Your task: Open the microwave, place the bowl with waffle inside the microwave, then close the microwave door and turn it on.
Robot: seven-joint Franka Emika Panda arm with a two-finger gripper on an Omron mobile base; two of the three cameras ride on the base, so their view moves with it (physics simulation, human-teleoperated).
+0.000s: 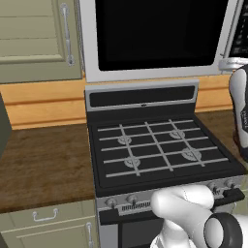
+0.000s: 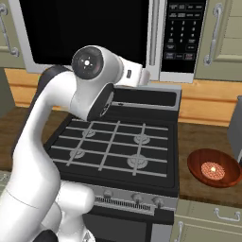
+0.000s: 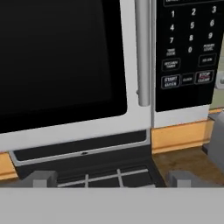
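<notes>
The microwave hangs above the stove, and its door is closed, with the black glass facing me. The long silver bar handle runs along the door's right side, next to the black button panel. My gripper is open, its two fingertips wide apart with nothing between them. It hovers in front of the door's lower right corner, a short way off and below the handle. The reddish-brown bowl with the round waffle sits on the wooden counter right of the stove.
A black gas stove with grey grates lies directly under the microwave. Beige cabinet doors flank the microwave. A grey block stands at the counter's far right, behind the bowl. Wooden counter stretches left of the stove.
</notes>
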